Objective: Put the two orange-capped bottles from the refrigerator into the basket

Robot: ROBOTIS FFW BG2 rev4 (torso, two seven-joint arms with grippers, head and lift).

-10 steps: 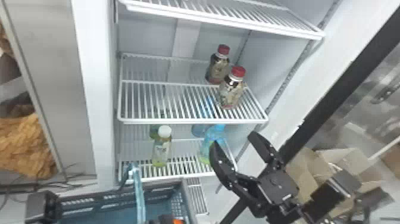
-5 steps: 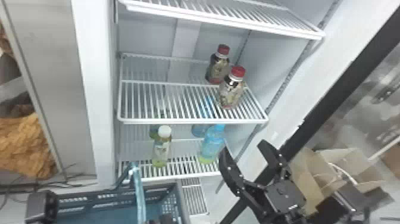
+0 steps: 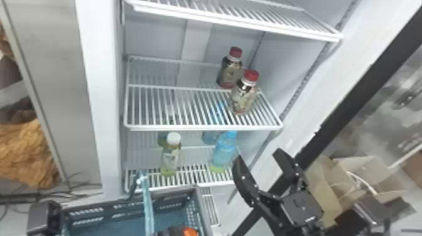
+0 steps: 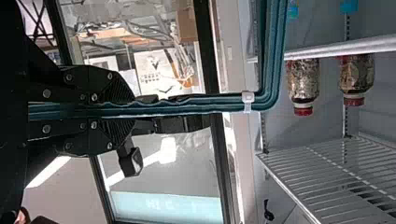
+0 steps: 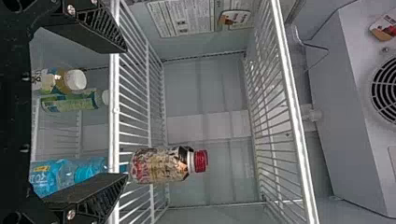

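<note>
I've got left gripper (image 4: 130, 109) clamped on basket handle (image 4: 224, 102), likely to steady it; right gripper (image 5: 126, 112) spread apart, presumably for red-capped bottle (image 5: 161, 165).

Loose cables (image 3: 40, 195) and cardboard boxes (image 3: 325, 193) suggest a lab or workshop.

Red at the cap, mottled black and cream below, on front bottle (image 3: 243, 98) and rear bottle (image 3: 230, 71); white along wire shelf (image 3: 204, 127); teal for basket (image 4: 273, 51).

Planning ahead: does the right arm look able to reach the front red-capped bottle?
Likely yes: nothing blocks the open right gripper, if it clears the white wire shelf under the bottle.
</note>
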